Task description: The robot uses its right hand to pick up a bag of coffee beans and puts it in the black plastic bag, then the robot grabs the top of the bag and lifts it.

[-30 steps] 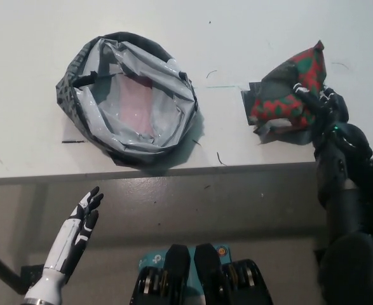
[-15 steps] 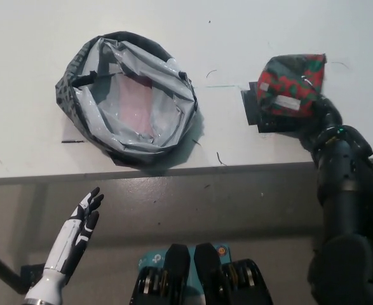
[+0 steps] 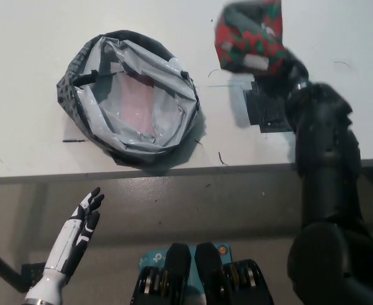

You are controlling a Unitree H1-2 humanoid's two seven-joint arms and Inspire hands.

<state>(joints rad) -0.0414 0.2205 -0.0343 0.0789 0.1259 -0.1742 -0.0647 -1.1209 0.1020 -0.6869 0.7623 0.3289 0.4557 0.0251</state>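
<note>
The black right hand [image 3: 286,63], fingers pinching the red-and-green patterned coffee bag [image 3: 248,36], has lifted it off the white worktop [image 3: 33,38] toward the open black plastic bag [image 3: 130,101]; white left hand [image 3: 84,216] rests, fingers spread.

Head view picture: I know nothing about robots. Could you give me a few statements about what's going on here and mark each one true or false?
1. The right hand holds the coffee bean bag. True.
2. The coffee bean bag is inside the black plastic bag. False: it is held apart, to that bag's right.
3. The black plastic bag's mouth is open. True.
4. The left hand grips the plastic bag. False: it is below the table edge, open, holding nothing.
</note>
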